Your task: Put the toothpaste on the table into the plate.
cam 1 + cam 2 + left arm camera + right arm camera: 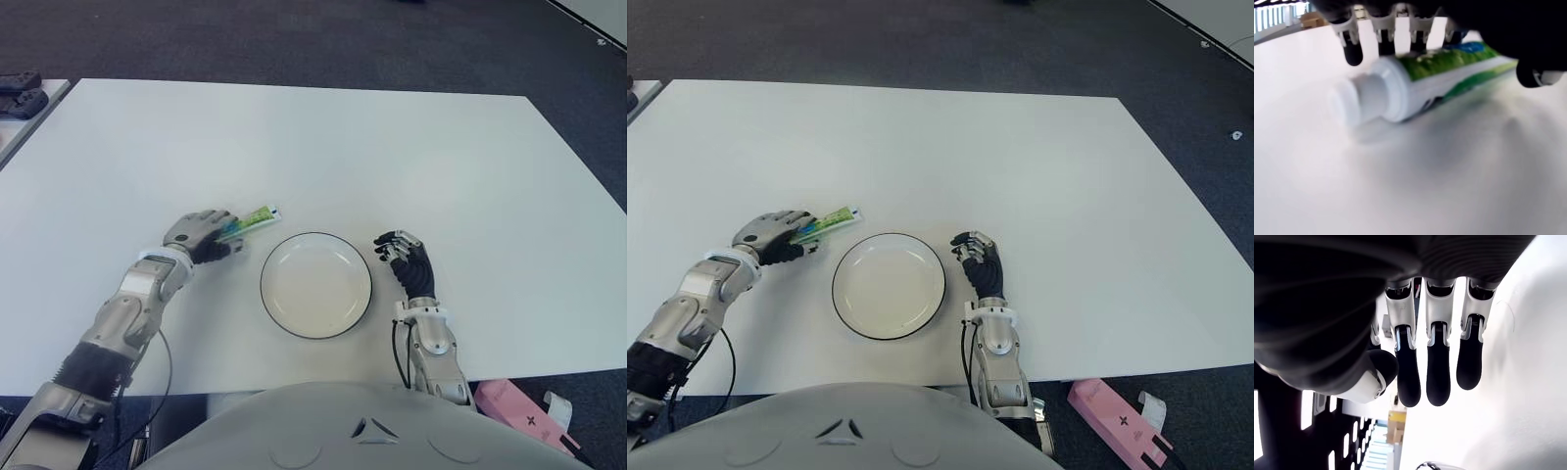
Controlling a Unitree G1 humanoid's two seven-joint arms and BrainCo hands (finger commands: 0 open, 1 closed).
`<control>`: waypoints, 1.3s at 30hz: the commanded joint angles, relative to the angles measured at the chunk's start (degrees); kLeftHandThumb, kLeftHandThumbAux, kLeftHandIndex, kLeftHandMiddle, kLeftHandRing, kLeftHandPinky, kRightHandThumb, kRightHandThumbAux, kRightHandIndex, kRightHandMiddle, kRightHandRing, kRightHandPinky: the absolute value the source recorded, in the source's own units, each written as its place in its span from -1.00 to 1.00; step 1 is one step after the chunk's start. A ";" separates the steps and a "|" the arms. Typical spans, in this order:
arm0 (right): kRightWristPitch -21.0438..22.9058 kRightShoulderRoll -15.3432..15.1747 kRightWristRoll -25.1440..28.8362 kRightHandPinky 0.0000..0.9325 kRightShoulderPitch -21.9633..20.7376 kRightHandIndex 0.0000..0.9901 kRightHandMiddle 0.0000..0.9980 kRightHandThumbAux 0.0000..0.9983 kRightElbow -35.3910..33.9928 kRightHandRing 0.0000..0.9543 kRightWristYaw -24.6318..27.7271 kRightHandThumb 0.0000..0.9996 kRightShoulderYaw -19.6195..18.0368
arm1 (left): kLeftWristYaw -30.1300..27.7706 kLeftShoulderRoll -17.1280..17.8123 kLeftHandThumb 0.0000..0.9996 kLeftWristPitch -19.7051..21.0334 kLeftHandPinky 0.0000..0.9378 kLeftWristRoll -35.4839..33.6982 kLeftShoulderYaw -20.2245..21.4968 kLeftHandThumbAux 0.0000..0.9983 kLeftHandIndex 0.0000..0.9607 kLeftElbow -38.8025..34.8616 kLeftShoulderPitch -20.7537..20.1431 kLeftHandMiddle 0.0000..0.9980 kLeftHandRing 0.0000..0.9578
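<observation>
Reaching for the toothpaste point(1449, 73) mid-body, left hand point(201, 235) is open over a light, squashy tube; right hand point(404, 257) relaxed beside plate point(315, 284).

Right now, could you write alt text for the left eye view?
The robot's left hand reaches, open, over a green toothpaste tube lying on a white table, left of an empty white plate. Its right hand shows right of the plate, fingers loose.

I'm not seeing any readable text here. The toothpaste point(1449, 73) is showing green and blue print, maybe a logo, but it's too blurry to make out from my end.
</observation>
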 commanded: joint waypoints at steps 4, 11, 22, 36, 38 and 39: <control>1.88 0.26 0.06 0.01 0.81 -0.14 -0.06 0.46 -0.89 -0.02 -0.21 0.42 -0.08 | -5.71 2.63 -0.08 -1.93 -1.00 -0.49 -3.08 -0.84 -1.00 0.29 -1.29 -1.00 -1.00; 1.96 0.23 -0.01 0.03 1.46 -0.14 -0.06 0.46 -1.64 -0.02 -0.24 0.42 -0.08 | -7.71 4.56 -0.07 -4.10 -1.00 -0.09 -5.73 -0.84 -1.00 1.49 -1.82 -1.00 -1.00; 1.94 -0.14 -0.24 0.05 2.41 -0.14 -0.06 0.46 -2.34 0.00 -0.37 0.42 -0.34 | -8.98 8.63 -0.07 -6.52 -1.00 0.11 -8.87 -0.83 -1.00 1.18 0.55 -1.00 -1.00; 3.21 -0.48 -1.01 0.02 3.32 -0.14 -0.04 0.46 -3.79 -0.01 -0.51 0.42 -0.17 | -10.77 13.75 -0.10 -4.64 -1.00 -1.41 -6.85 -0.82 -1.00 -5.46 9.44 -1.00 -1.00; 3.41 -0.43 -1.16 0.01 3.36 -0.14 -0.05 0.46 -3.93 -0.01 -0.61 0.42 -0.11 | -10.80 13.58 -0.09 -4.38 -1.00 -1.48 -6.70 -0.81 -1.00 -5.33 9.65 -1.00 -1.00; 3.48 -0.42 -1.19 0.00 3.38 -0.14 -0.05 0.46 -3.99 -0.02 -0.63 0.42 -0.10 | -10.82 13.52 -0.08 -4.31 -1.00 -1.48 -6.64 -0.81 -1.00 -5.32 9.73 -1.00 -1.00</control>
